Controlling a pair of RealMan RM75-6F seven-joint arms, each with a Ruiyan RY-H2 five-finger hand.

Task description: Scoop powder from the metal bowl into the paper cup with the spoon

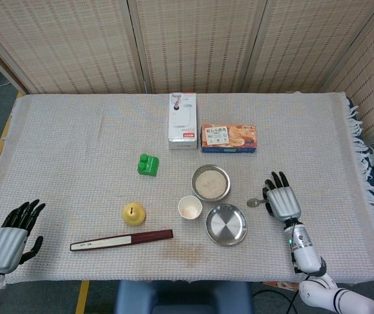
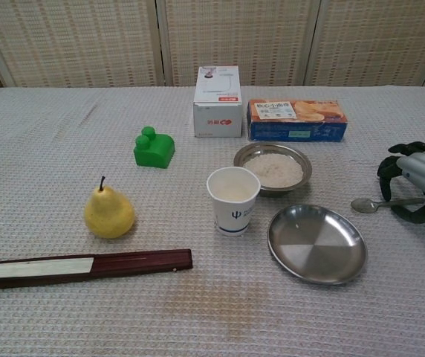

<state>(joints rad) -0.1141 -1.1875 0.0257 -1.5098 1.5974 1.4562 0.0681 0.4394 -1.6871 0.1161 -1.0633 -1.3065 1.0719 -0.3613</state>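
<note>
Two robot hands are seen: the right robot hand (image 2: 417, 181) is arched over the handle of the spoon (image 2: 372, 204), fingers curled down, though a firm grip cannot be made out; the left robot hand (image 1: 14, 233) is held open, well apart. Beside the spoon's scoop, a metal bowl (image 2: 273, 167) of powder and a paper cup (image 2: 232, 199) are placed on the worktop (image 2: 64, 141).

Bowl (image 2: 273, 168) behind cup (image 2: 232, 199), plate (image 2: 316, 243) right of cup, spoon (image 2: 376, 203) further right
</note>
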